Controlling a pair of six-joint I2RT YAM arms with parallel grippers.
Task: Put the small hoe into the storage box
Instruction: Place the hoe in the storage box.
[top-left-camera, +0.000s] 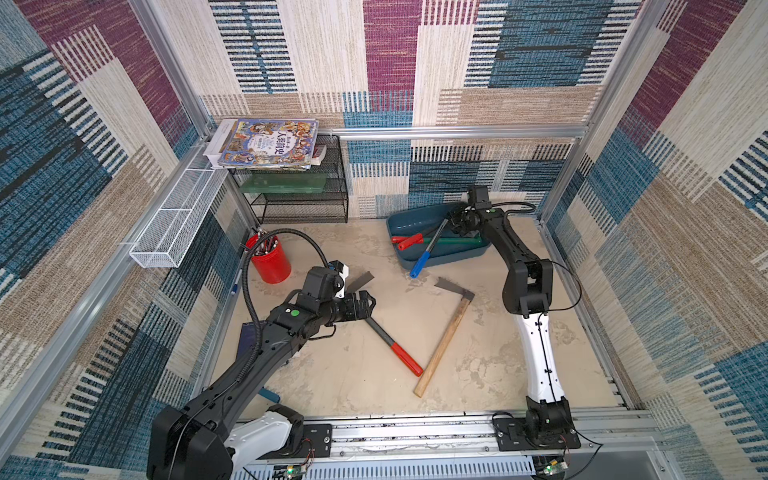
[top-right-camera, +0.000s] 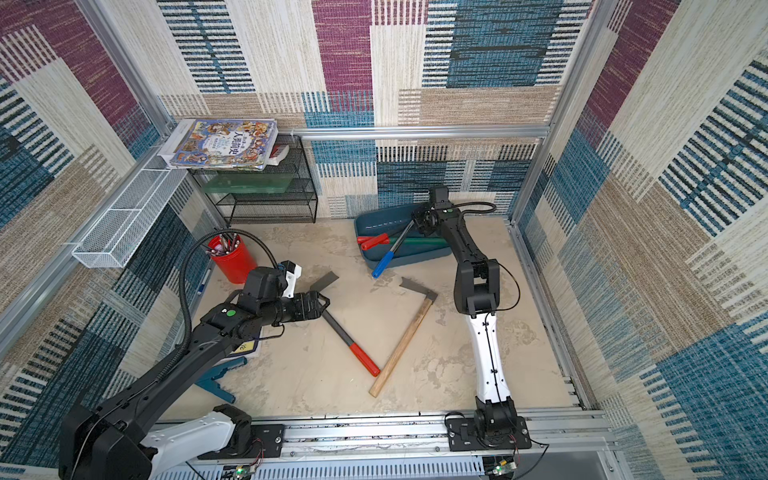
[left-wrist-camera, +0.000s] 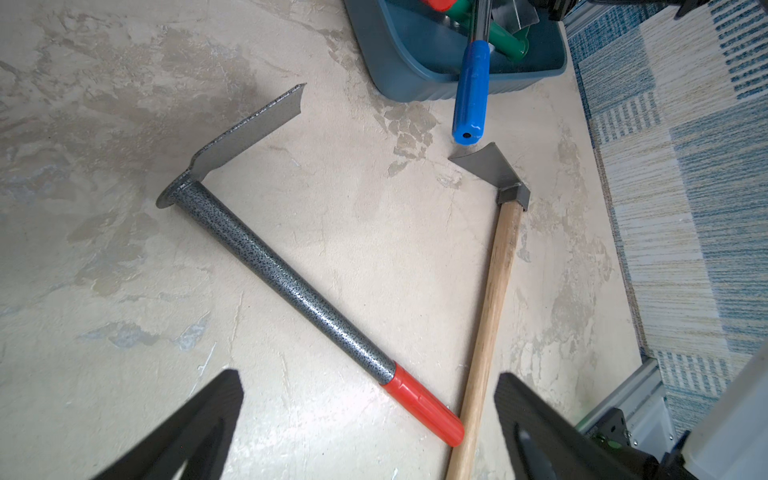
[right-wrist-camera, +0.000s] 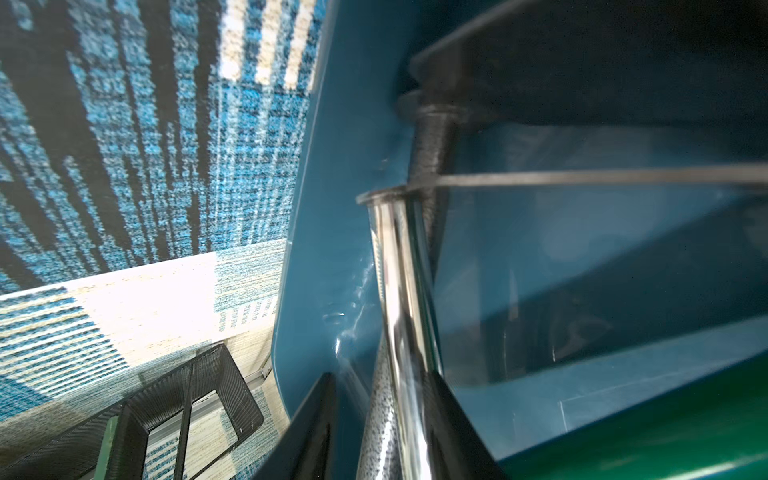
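The cell has carpet walls in blue, purple and beige patches, and the floor is a pale, stained plaster surface. At the far side, the right gripper (top-left-camera: 452, 221) hangs low over the storage box (top-left-camera: 409, 218). The chrome shaft of the small hoe (top-left-camera: 430, 247) passes between its two black fingers. They stand close on both sides of it, and they are opening to let it go. The head of the hoe is down inside the box, close to one wall. The blue handle reaches out over the front rim and ends above the floor.

Two red handles (top-left-camera: 409, 242) and a green handle (top-left-camera: 457, 240) lie under the shaft, so the box is crowded. I think this is the danger: as the hoe is let go now, the overhanging handle may tip it over the rim. It could also slide on the round handles and fall onto the blade of the wooden-handled hoe (top-left-camera: 446, 336), just beside.

That hoe makes a V with a red-handled hoe (top-left-camera: 384, 338) on the floor. The left gripper (top-left-camera: 368, 306) hovers over the second one, jaws wide apart and empty.
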